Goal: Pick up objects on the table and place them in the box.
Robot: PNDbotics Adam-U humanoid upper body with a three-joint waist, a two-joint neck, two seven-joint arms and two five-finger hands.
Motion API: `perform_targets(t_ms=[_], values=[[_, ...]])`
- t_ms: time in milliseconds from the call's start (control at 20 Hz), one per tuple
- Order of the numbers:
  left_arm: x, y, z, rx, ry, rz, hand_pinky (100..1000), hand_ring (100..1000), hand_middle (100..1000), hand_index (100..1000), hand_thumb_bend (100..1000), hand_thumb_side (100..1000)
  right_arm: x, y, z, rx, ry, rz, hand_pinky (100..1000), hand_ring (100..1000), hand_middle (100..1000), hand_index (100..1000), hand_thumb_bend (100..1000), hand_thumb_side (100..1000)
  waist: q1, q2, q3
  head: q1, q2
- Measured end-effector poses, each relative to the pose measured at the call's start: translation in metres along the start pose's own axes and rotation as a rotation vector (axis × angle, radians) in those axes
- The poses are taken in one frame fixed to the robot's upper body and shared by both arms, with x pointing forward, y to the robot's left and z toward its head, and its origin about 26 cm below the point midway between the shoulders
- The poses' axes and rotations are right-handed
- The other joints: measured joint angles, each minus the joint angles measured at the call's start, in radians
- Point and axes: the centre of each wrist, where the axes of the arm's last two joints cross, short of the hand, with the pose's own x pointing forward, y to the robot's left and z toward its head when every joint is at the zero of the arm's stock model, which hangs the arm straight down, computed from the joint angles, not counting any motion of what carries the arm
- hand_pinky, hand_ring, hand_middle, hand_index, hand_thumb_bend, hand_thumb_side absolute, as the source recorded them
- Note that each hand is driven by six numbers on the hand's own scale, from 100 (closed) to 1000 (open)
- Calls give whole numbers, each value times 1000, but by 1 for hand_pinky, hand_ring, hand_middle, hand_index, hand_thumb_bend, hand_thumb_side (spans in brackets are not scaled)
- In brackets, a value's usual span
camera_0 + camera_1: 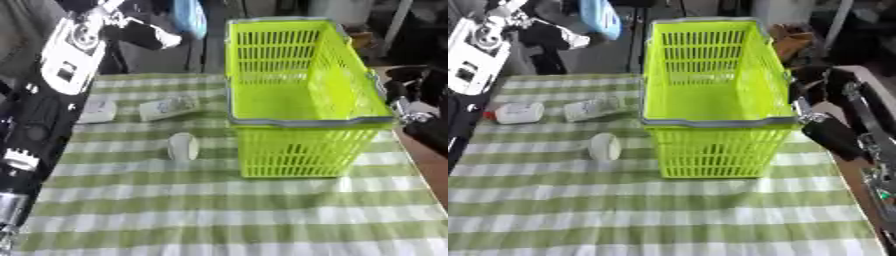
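**Three objects beside the basket, both hands off the cloth**

While the yellow-green basket [302,95] stands on the green-and-white checked cloth [219,210], toward its far right, three small objects lie to its left. A white bottle [518,112] with a red end lies on its side near the cloth's left edge. Just to its right lies a clear, pale packet [595,108], tilted slightly, near the basket's left wall but apart from it. Nearer the camera, a white cup [605,146] lies on its side, close to the basket's near left corner. I can make out nothing inside the basket.

The right hand [833,136] shows at the right edge, just beside the basket; whether its fingers are spread or curled I cannot tell. The left arm [26,150] runs down the left edge, off the cloth, and its hand shows at the top left.
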Motion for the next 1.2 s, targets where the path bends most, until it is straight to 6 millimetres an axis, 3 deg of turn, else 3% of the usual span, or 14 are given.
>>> perform_targets(t_ms=[150,200,250,300,350,400,450,500,750,950,1000,1050,1100,1200], values=[[11,-18,-9,-77,-85,0,595,548,311,486,322,100,1,0,-2,4,-8,0,562,554,623,783,198,552,2,-2,-4,3,-1],[14,-25,-11,-104,-112,-1,607,569,357,529,365,100,2,1,-2,6,-11,-1,562,554,622,782,198,552,2,-2,-5,5,-1],[17,-32,-14,-135,-137,-6,626,607,425,591,448,191,2,1,-2,7,-12,-1,562,554,622,782,198,552,2,-2,-6,8,-2],[20,-38,-16,-168,-160,-15,664,665,517,676,583,367,2,1,-2,9,-13,-1,562,553,620,779,198,552,2,-2,-10,10,-3],[23,-45,-18,-207,-182,-32,693,705,585,732,655,455,2,1,-2,10,-13,-2,562,553,619,779,198,552,2,-2,-12,12,-4],[25,-51,-19,-245,-201,-55,750,775,723,829,724,588,2,1,-2,11,-14,-2,562,553,619,778,198,552,2,-2,-12,13,-4],[26,-56,-19,-284,-214,-89,858,884,876,945,752,838,2,1,-2,11,-14,-2,562,553,618,778,198,551,2,-2,-12,14,-4],[26,-59,-20,-327,-224,-127,896,944,952,980,740,1000,2,1,-2,12,-14,-2,562,553,618,777,198,551,2,-2,-12,16,-4],[26,-75,-18,-489,-233,-273,898,953,962,982,649,1000,2,2,-2,17,-14,-5,562,553,618,777,197,552,5,-2,-13,17,-4],[21,-77,-12,-459,-223,-237,839,910,931,933,561,1000,2,3,-2,17,-14,-6,562,553,618,777,196,552,3,-3,-2,11,-4],[19,-74,-9,-423,-216,-207,745,815,815,843,471,894,2,3,-2,17,-13,-6,562,553,618,777,196,552,2,-3,2,8,-4],[17,-71,-5,-368,-203,-160,745,815,815,843,471,894,2,3,-2,16,-13,-6,562,553,618,777,196,552,-1,-4,5,5,-4],[15,-66,0,-301,-187,-102,687,768,760,793,432,807,2,2,-2,14,-12,-5,562,553,618,777,194,553,-4,-4,8,1,-4],[12,-51,12,-135,-151,28,647,745,741,747,421,756,2,1,-2,10,-10,-5,562,553,618,776,195,553,-10,-4,15,-4,-4]])
